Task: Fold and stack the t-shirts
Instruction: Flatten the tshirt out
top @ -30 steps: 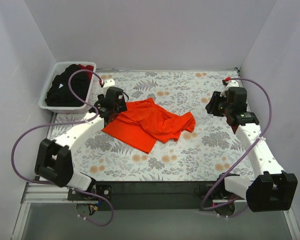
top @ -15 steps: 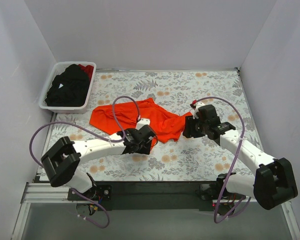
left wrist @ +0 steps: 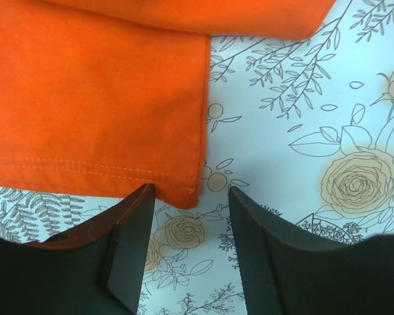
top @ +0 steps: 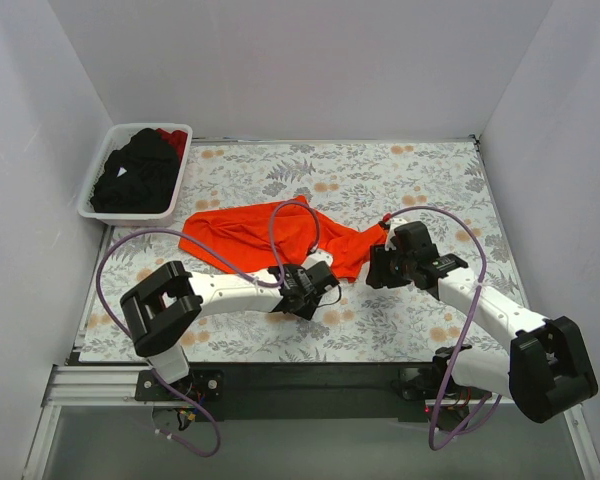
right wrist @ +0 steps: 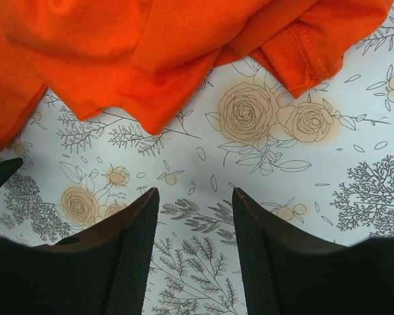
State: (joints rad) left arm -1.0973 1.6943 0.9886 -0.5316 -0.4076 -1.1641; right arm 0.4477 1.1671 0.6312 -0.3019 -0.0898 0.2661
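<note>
Orange t-shirt (top: 242,238) lies rumpled, its hem corner at the released left gripper (left wrist: 190,190); right gripper (right wrist: 196,191) likewise released, empty.

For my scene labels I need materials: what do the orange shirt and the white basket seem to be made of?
Orange shirt: soft matte cloth, perhaps cotton; the stitched hem and limp folds show it. Basket: probably rigid white plastic, judging by smooth thin walls.

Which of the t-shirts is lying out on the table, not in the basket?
The bright orange cloth t-shirt, spread on the floral table; the black cloth ones and the dark red cloth one lie in the white plastic rectangular basket.
</note>
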